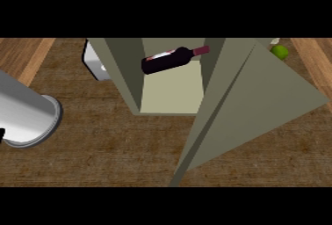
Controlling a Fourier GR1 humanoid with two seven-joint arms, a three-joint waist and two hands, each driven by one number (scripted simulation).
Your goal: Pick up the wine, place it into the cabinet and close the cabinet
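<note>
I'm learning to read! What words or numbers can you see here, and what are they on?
No text here can be read.
wine bottle: it has a pale label, too blurred to read.
cabinet, its door and the counter: no writing shows.

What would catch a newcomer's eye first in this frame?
The dark wine bottle lies tilted inside the open cabinet, at top centre. The cabinet door stands wide open to the right, and a grey forearm fills the left edge.
</note>
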